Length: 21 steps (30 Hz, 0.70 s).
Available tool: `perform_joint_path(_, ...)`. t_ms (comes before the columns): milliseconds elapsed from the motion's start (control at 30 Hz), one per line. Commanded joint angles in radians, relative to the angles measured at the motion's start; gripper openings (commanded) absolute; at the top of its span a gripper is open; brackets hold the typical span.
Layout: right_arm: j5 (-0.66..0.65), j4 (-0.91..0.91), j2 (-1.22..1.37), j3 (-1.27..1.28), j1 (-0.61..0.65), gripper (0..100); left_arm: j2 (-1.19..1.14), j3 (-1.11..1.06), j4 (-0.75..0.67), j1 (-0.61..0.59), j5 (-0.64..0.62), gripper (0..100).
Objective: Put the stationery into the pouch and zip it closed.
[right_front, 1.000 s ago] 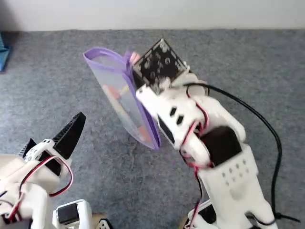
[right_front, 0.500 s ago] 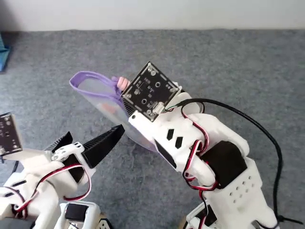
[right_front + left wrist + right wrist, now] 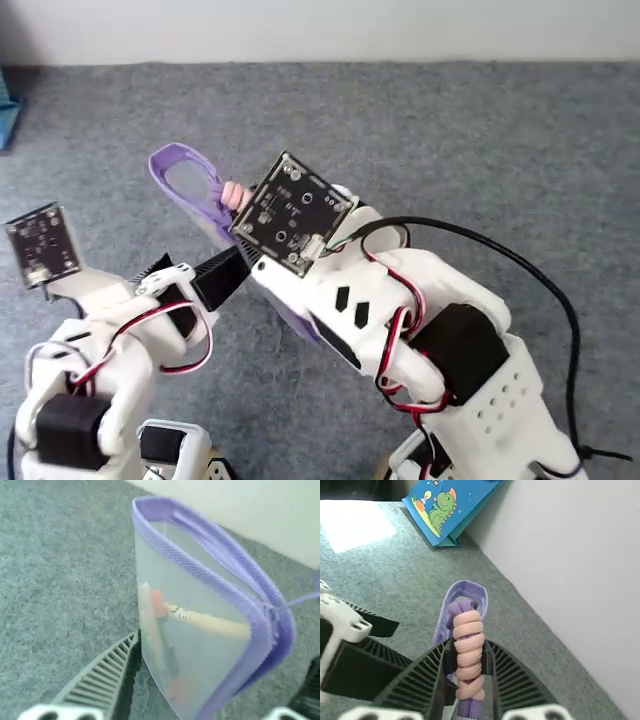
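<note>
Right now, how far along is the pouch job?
Done: stationery lies inside the pouch. In hand: the right end effector grips the pink zipper cord; the left end effector stands open beside the pouch. Left: the mouth gapes, so zipping remains.

Soft, even daylight fills the room, and nothing sits in gloom. The grey carpet (image 3: 520, 130) is lit flatly from above, so the right arm (image 3: 450, 340) throws only a faint, loose-edged shadow just beside itself. The wall (image 3: 300, 30) is bright and goes a shade darker at the far-left corner. Off to the left, a hard patch of light (image 3: 355, 525) burns out white on the floor. The pouch (image 3: 200, 645) glows as light passes through its clear side.
</note>
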<state>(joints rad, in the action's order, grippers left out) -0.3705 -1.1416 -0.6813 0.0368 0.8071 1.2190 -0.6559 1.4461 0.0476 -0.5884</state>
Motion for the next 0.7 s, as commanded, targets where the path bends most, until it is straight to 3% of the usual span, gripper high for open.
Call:
perform_joint_path(0,-0.012,0.002,-0.015,-0.064,0.033,0.7,-0.003,-0.007,-0.035,0.0,-0.012,47)
perform_joint_path(167,-0.012,0.001,-0.015,-0.064,0.031,0.7,0.003,-0.028,-0.021,-0.015,-0.009,47)
perform_joint_path(400,-0.008,-0.07,-0.022,-0.066,-0.019,0.7,0.006,0.018,0.072,-0.144,0.038,47)
perform_joint_path(667,-0.006,-0.068,-0.015,-0.063,-0.018,0.7,0.006,0.088,0.087,-0.144,0.081,47)
